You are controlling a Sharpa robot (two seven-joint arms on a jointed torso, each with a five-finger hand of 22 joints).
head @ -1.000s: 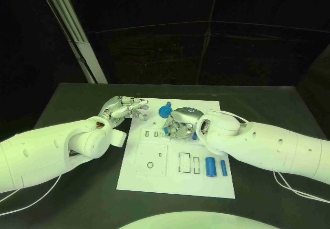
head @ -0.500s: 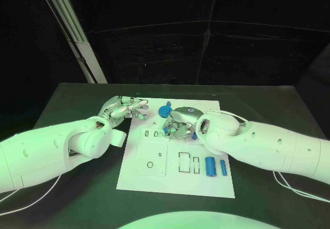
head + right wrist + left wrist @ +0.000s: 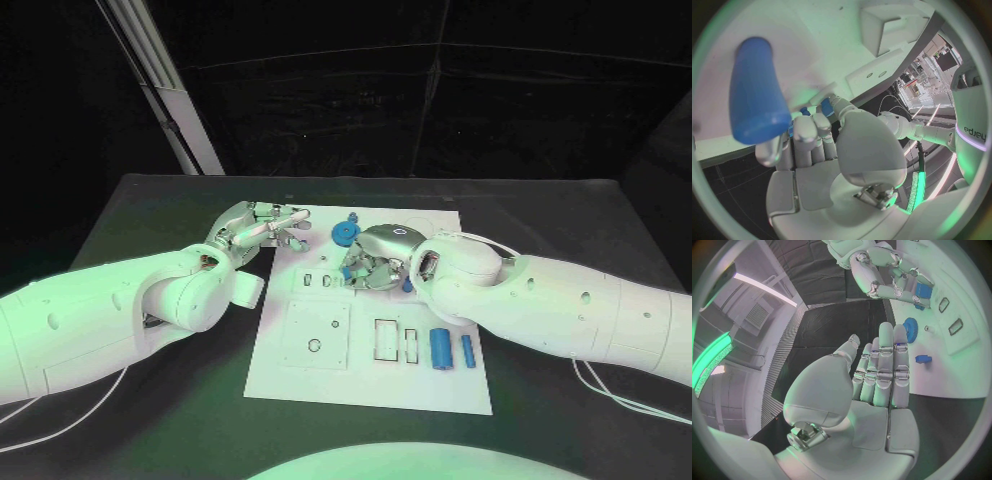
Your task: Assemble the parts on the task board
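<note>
Gripping: right hand [image 3: 378,258] curls its fingers [image 3: 807,132] over a small blue part [image 3: 924,290] at mid-board, near the blue gear [image 3: 343,234].
Idle: left hand [image 3: 263,226], fingers [image 3: 887,357] straight and side by side, holding nothing, at the board's far left edge.
Risk: the smooth little part could, I judge, slip or tilt off its seat under hard metal fingertips.
Materials: flat white task board [image 3: 433,390] with recessed slots; two glossy blue cylinders [image 3: 453,349] lying near its front; matte black table [image 3: 173,205].
</note>
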